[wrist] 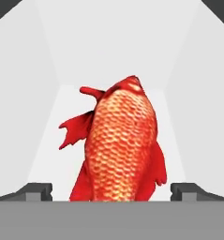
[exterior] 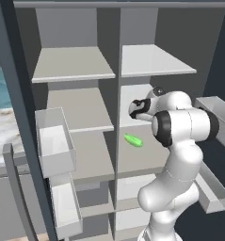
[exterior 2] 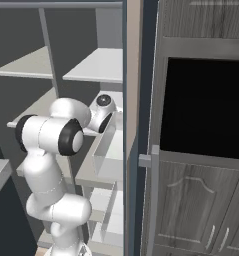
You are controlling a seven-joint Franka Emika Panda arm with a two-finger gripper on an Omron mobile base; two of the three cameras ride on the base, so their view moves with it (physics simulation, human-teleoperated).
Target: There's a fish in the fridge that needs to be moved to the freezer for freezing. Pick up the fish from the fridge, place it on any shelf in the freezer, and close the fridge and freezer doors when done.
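My hand (wrist: 111, 190) is spread wide w/ the fish (wrist: 119, 145) between the tips, nothing gripped yet, so I'd push in, center, then squeeze mid-body.

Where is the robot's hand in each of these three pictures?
Left base view: the gripper is right of centre, above the green vegetable.
Right base view: left of centre, reaching in behind a door bin.
Hand view: bottom edge, open, its tips on either side of the fish.
Shared landmark, both base views: the grey shelf above it.
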